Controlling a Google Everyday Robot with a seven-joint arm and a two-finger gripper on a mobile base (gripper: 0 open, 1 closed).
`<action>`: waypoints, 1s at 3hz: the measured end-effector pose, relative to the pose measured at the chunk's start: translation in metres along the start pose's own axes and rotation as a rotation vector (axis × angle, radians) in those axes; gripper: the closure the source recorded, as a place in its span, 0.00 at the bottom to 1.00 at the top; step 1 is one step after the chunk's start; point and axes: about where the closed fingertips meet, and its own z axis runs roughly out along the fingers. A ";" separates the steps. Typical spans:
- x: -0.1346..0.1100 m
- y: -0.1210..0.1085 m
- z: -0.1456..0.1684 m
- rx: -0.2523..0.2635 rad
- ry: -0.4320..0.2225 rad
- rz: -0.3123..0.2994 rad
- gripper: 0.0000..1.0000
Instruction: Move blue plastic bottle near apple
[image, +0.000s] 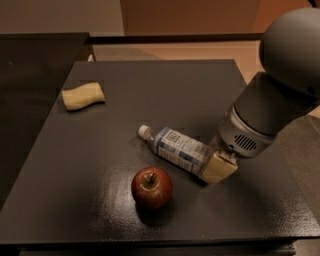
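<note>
The blue plastic bottle (177, 148) lies on its side on the dark table (165, 90), white cap pointing up-left. It has a clear body and a pale blue-and-white label. My gripper (214, 168) comes in from the right and is opening at the bottle's base end, with one tan pad (220, 169) showing. The apple (151, 187), dark red with a short stem, stands just below and left of the bottle, a small gap away. The bottle's bottom is hidden by the gripper.
A pale yellow sponge-like object (83, 96) lies at the table's back left. The large grey arm (272, 100) fills the right side above the table. A darker counter (30, 75) adjoins on the left. The table's front edge (150, 242) is close below the apple.
</note>
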 end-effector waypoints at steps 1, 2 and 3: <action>-0.005 0.011 0.004 -0.020 -0.008 -0.012 0.35; -0.005 0.011 0.003 -0.017 -0.008 -0.013 0.12; -0.005 0.012 0.003 -0.015 -0.008 -0.014 0.00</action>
